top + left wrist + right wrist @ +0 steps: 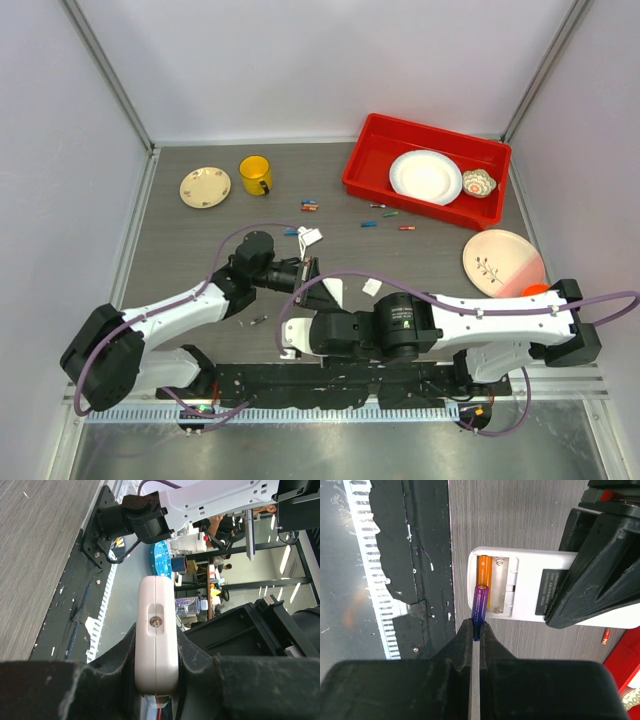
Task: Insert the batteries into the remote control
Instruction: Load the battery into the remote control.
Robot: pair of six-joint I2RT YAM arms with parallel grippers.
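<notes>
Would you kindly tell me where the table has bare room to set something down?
The table is bare left of the left arm, below the cream plate, and again between the loose batteries and the pink plate. It is crowded at the centre around the remote.

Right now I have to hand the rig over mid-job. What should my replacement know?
Left gripper: shut on the remote control, battery bay open towards the right wrist camera.
Right gripper: shut on a purple battery, poised at the bay's edge, not yet seated.
Done: one orange battery lies in the bay.
Left: seat the purple one in the empty slot beside it.
Spare batteries lie scattered on the table near the red tray.
</notes>
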